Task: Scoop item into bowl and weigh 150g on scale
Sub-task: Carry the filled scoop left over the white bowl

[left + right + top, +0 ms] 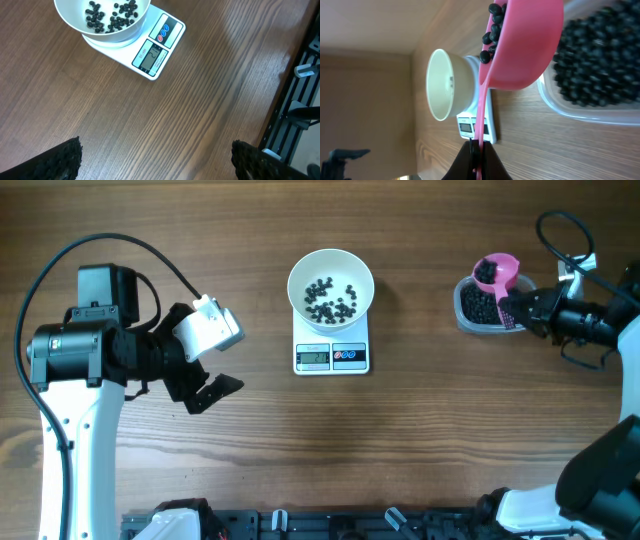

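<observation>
Starting at the right claw [477,150]: pinching tight on the thin handle of the pink scoop [525,45], fingers pressed together with no gap showing. Holding the scoop over the edge of the clear tub [600,107], partly filled with little black beads [492,25]. Tipping a bit, with some beads sitting right at the lip.

Moving out across the table [440,440]: finding the white bowl [296,280] sitting on the scale [332,357], well apart from the tub, with only a few beads lying in the bottom. Finding lots more beads waiting in the tub.

Looking over at the left claw [225,360]: hanging wide apart, holding nothing, off to the side of the scale.

Guessing at trouble next: carrying a partly filled scoop across bare wood, and maybe spilling beads on the way by tilting or jerking. Losing them fast, being so small and round. Maybe bumping the bowl rim and pushing it off the scale. Maybe dumping too much at once and going past the wanted weight. Not managing to read the little screen [314,358] from here: too small.
</observation>
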You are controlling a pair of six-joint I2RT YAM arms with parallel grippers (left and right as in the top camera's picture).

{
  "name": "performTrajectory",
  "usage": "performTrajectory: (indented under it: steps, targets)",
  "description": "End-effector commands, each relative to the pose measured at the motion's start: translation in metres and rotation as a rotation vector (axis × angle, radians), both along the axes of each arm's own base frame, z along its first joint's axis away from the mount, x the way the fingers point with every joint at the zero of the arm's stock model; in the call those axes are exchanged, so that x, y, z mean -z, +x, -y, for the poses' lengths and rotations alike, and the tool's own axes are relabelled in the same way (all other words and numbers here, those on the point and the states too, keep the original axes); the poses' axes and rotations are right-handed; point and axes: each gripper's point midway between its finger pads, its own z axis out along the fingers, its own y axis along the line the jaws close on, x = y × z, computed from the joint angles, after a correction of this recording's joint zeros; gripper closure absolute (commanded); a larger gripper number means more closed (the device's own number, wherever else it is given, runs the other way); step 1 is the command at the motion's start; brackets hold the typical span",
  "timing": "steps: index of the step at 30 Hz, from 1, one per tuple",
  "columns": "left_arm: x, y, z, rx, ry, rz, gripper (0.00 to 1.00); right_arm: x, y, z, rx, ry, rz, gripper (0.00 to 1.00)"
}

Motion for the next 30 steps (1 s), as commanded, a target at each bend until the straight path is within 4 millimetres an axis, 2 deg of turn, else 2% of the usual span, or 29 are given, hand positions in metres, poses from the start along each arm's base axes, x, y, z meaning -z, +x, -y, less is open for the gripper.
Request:
performTrajectory:
  steps: [1,11,17,22,30]
  targets:
    - [-0.011,0.001,0.003,0.019,-0.017,0.044,0.00,-0.032,-0.003,-0.030,-0.088,0.015,0.117,0.96]
    - [-0.011,0.001,0.003,0.019,-0.017,0.044,0.00,-0.051,-0.006,-0.106,-0.291,0.001,0.205,0.96]
    - [-0.011,0.001,0.003,0.019,-0.017,0.044,0.00,-0.041,-0.007,-0.145,-0.394,-0.094,0.229,0.96]
    - [-0.011,0.001,0.003,0.019,-0.017,0.044,0.00,-0.040,-0.008,-0.180,-0.486,-0.150,0.300,0.96]
    - [-0.011,0.001,0.003,0.019,-0.017,0.044,0.00,-0.034,-0.009,-0.203,-0.533,-0.241,0.338,0.96]
